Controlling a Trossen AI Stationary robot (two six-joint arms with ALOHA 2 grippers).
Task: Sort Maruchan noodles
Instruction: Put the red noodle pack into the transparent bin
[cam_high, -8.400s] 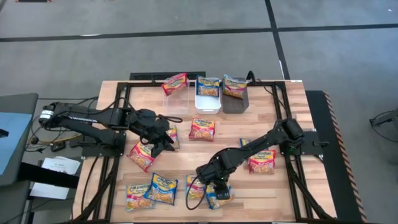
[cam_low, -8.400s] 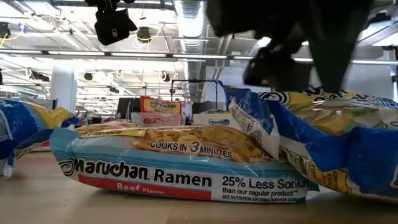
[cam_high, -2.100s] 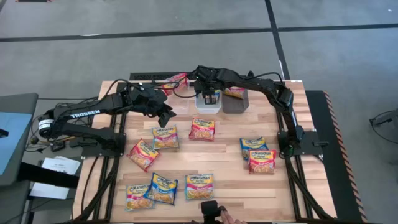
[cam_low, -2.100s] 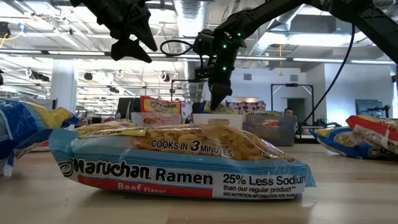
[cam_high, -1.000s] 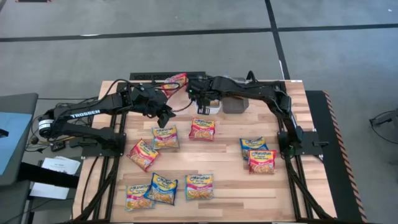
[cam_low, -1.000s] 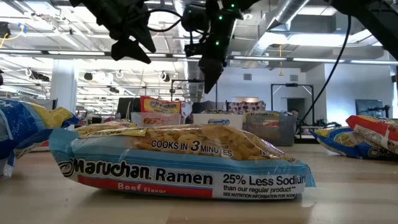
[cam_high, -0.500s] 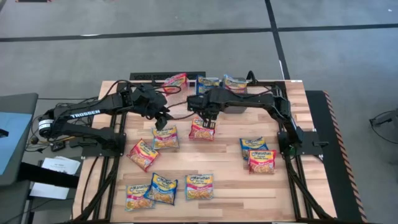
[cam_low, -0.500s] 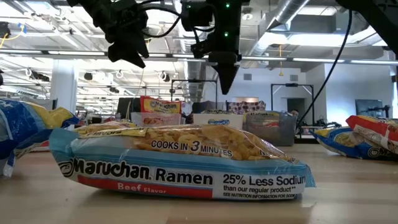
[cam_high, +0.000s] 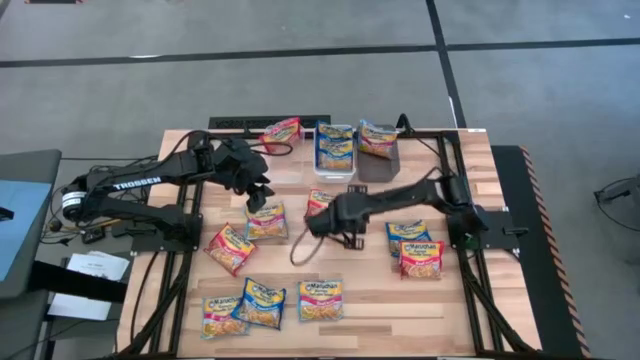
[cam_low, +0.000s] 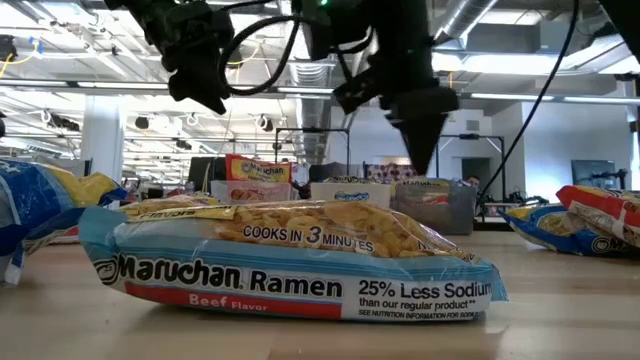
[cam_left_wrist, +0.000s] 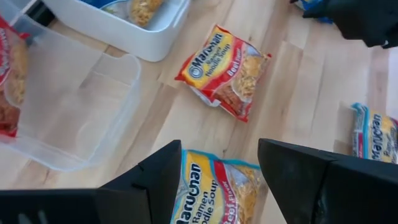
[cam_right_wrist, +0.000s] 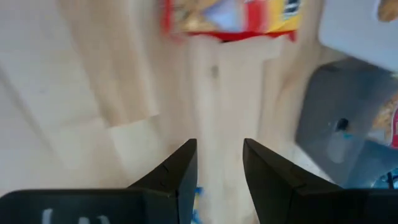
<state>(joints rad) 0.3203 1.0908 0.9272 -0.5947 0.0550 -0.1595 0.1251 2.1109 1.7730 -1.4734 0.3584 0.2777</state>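
Observation:
Several Maruchan noodles packets lie flat on the wooden table. Three bins stand at the far edge: a clear one with a red packet, a white one with two blue packets, and a dark grey one with a yellow packet. My left gripper hangs open above a blue-edged packet. My right gripper is open over bare wood near the table's middle, just near of a red packet that its arm partly covers.
More packets lie at the near left, the near middle and the right. One red packet lies left of centre. A big blue-edged packet fills the low view's foreground. A dark cable loop hangs below my right arm.
My right gripper has swung from the near edge to the bins at the far edge and back toward the table's middle, ending a little higher and tipping more steeply downward. Its fingers stay apart with nothing between them. My left gripper has moved toward the far edge and sunk a little, its wrist tipped and rolled a little.

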